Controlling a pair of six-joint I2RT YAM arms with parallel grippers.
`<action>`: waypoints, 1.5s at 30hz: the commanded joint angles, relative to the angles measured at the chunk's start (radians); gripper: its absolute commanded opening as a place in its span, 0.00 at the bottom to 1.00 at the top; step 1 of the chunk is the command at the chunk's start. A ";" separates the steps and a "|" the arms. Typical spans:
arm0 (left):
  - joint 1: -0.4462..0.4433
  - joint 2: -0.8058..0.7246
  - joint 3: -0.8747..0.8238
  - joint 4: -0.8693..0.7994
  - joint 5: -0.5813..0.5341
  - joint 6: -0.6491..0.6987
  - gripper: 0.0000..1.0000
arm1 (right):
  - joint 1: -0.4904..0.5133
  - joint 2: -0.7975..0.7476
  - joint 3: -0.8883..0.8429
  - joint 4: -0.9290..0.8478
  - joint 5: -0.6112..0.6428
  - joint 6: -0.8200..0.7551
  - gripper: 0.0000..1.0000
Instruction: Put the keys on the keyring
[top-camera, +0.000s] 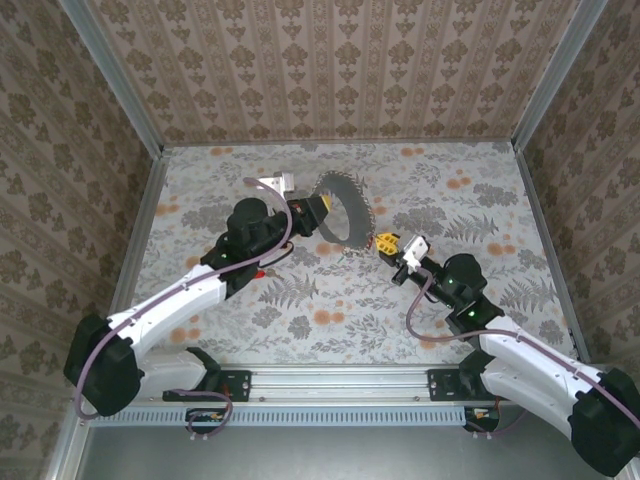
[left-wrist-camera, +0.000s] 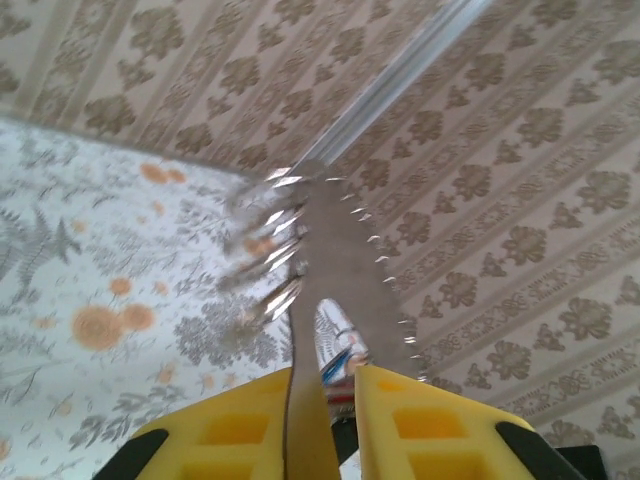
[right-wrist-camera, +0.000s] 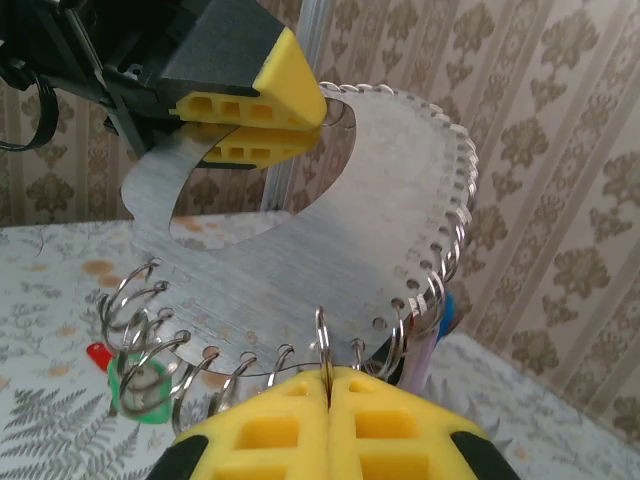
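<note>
The keyring is a flat grey metal crescent with holes along its rim that carry several small wire rings. My right gripper is shut on one of those rings at the crescent's lower edge, right of table centre. My left gripper has the crescent's other end between its yellow fingers; the jaws stand slightly apart, with a gap beside the plate. In the right wrist view the left gripper sits at the top left. A green key hangs among the rings, a red key lies behind it, and a blue one shows at the right.
The floral tabletop is enclosed by patterned walls on three sides. Purple cables run along both arms. A small red thing lies by the left arm's wrist.
</note>
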 joint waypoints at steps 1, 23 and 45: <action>0.012 0.023 -0.030 0.007 -0.057 -0.098 0.20 | -0.026 -0.010 0.044 -0.075 -0.054 0.038 0.00; 0.013 0.392 -0.135 0.263 0.083 -0.285 0.37 | -0.110 0.152 0.109 -0.234 -0.157 0.046 0.00; 0.014 0.085 -0.194 -0.061 -0.192 0.106 0.49 | 0.186 0.313 0.240 -0.490 0.243 -0.556 0.00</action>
